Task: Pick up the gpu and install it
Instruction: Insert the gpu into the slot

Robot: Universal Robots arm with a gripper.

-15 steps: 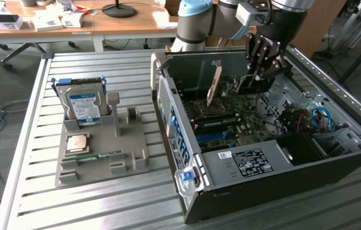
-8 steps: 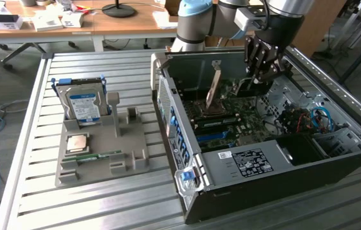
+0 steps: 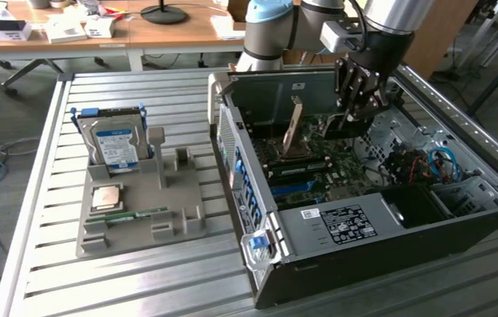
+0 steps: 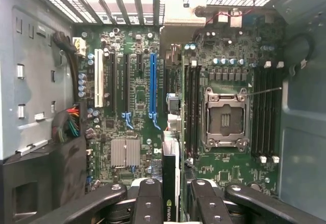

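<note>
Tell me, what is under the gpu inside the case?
The motherboard, with a blue slot on one side of the gpu and an empty CPU socket on the other. The gpu hides the strip of board directly beneath it.

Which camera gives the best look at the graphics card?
The exterior view: the card stands upright inside the open computer case, its metal bracket visible. The wrist view shows it edge-on, held in the gripper.
</note>
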